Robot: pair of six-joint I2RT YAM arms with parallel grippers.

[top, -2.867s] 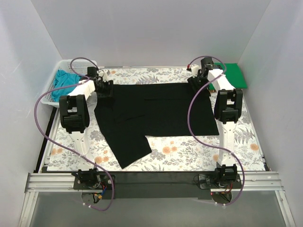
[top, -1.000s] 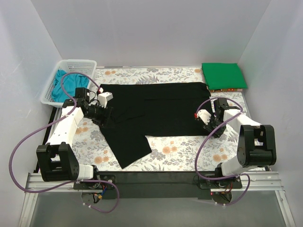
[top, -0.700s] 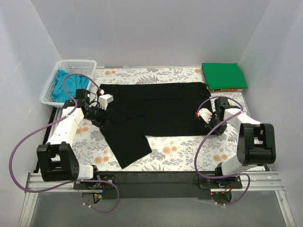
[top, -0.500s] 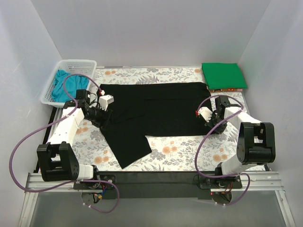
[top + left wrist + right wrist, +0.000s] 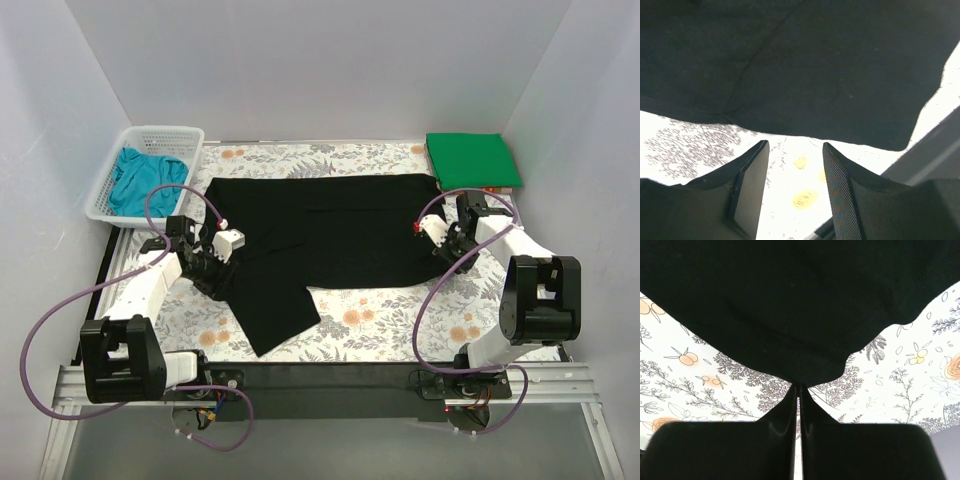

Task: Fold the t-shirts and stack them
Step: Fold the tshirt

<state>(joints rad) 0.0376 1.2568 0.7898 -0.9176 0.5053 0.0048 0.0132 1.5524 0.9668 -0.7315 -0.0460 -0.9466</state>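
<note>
Nearest you, a flap of the large black cotton t-shirt (image 5: pixel 330 235) reaches toward the arm bases across the floral-printed tablecloth (image 5: pixel 380 325). The rest of the shirt lies spread flat over the middle of the table.

Your left gripper (image 5: pixel 795 145) sits low at the shirt's left edge with its fingers apart. Flowered cloth shows between them, and the black hem lies just past the tips, not held.

Your right gripper (image 5: pixel 798 387) is at the shirt's right edge with its fingers pressed together. The black hem draws to a point right where they meet, so it is clamped on that edge.

Farther back, the white plastic mesh basket (image 5: pixel 190 135) stands at the far left corner with the crumpled teal blue t-shirt (image 5: pixel 135 180) inside it. At the far right corner the bright green t-shirt (image 5: pixel 472 160) lies folded into a neat rectangle, just beside the black shirt's far right corner.
</note>
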